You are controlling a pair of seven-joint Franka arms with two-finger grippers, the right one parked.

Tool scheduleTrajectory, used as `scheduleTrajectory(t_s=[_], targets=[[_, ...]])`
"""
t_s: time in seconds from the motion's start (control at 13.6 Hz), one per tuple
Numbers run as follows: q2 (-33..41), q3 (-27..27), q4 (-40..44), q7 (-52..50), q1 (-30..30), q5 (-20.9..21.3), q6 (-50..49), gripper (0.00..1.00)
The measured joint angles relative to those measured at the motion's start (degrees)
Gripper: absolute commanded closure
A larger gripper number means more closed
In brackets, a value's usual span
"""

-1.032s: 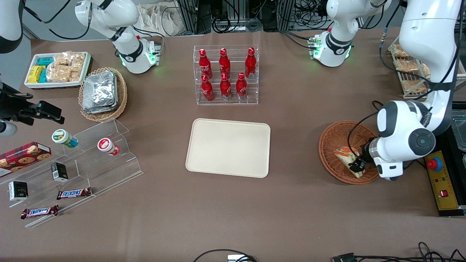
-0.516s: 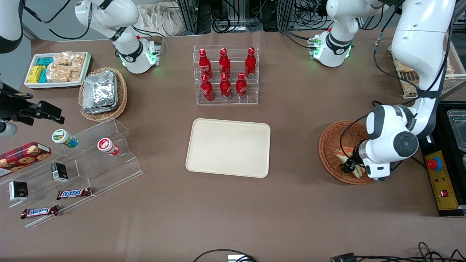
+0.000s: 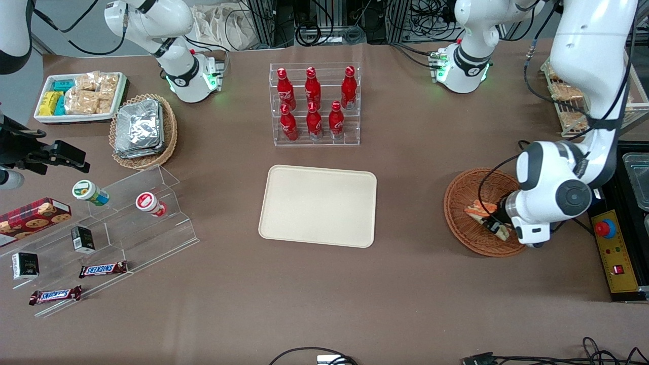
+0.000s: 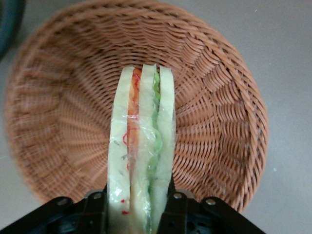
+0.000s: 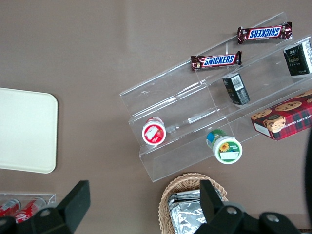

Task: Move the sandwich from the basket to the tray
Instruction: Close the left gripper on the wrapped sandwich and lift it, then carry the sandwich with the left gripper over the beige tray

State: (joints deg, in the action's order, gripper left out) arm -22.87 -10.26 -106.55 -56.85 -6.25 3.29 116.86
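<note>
The sandwich (image 4: 141, 156), a wrapped wedge of pale bread with orange and green filling, is held between the two fingers of my left gripper (image 4: 139, 202). It rests on the floor of the round reddish-brown basket (image 4: 214, 122). In the front view the gripper (image 3: 494, 224) is over the basket (image 3: 459, 213) at the working arm's end of the table, with the sandwich (image 3: 479, 210) sticking out of it. The cream-beige tray (image 3: 318, 205) lies flat at mid-table and holds nothing. It also shows in the right wrist view (image 5: 24, 131).
A clear rack of red bottles (image 3: 314, 104) stands farther from the front camera than the tray. A yellow control box (image 3: 613, 251) lies beside the basket. A tan basket of foil packets (image 3: 142, 129) and clear stepped shelves with snacks (image 3: 101, 238) sit toward the parked arm's end.
My gripper has closed on the sandwich and moved down a little inside the basket. The sandwich is still on the basket floor.
</note>
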Motion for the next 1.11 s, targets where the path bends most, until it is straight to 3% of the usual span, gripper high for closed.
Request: scheduleTrajectory(t_s=[0.22, 0.37, 0.74, 1.11], targets=[[3.5, -1.2, 10.3, 2.5, 0.4, 0.0, -15.7, 1.00], [3.9, -3.1, 17.2, 7.1, 0.9, -0.2, -20.5, 1.00], [-0.5, -12.6, 22.7, 12.9, 3.8, -0.6, -21.2, 1.00], [-12.7, -14.1, 27.7, 17.1, 18.2, -0.5, -18.5, 1.00]])
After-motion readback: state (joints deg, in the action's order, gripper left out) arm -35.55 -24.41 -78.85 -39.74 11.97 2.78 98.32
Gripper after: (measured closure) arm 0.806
